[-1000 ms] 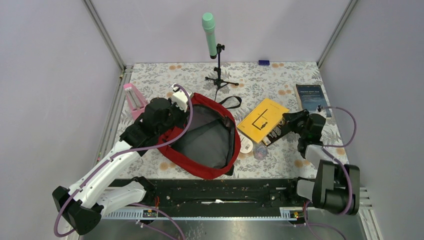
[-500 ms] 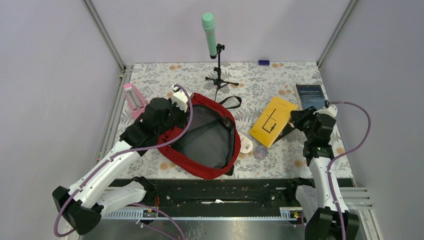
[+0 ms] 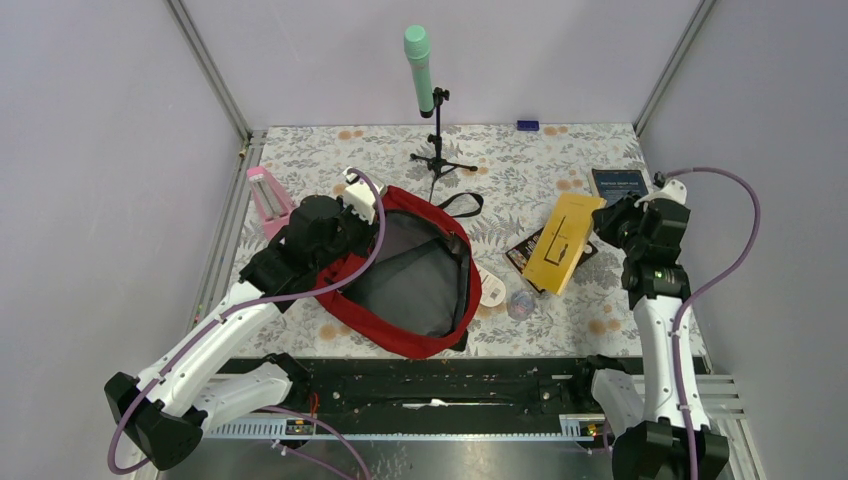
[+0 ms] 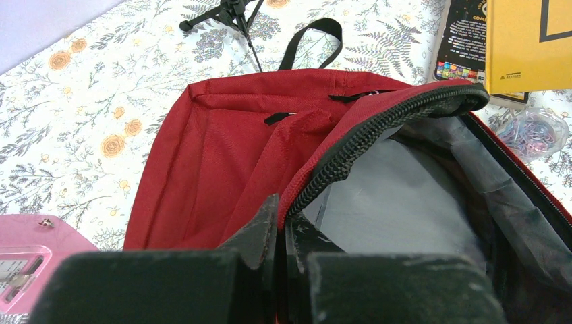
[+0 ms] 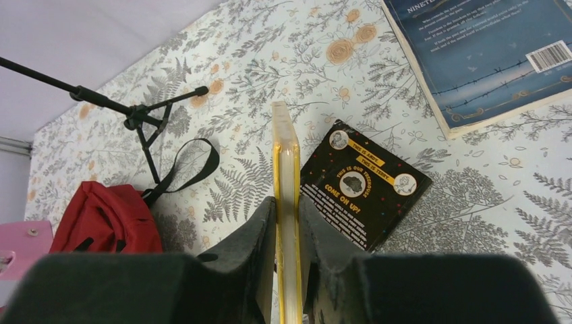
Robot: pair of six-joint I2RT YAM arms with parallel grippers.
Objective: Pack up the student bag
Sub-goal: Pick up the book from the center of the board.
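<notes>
Alignment matters most: right tool, pinching the upright yellow book, should carry it edge-first to the student bag, lying left of centre on the desk, whose mouth the left tool, clamped on its rim, holds open.

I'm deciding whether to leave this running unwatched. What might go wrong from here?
The right gripper pinches the yellow book by one edge only, so it may swing or slip on the way over. The left gripper holds just the zipper rim of the red backpack; if the fabric slides out, the opening could sag shut. The book might also snag on that rim going in.
</notes>
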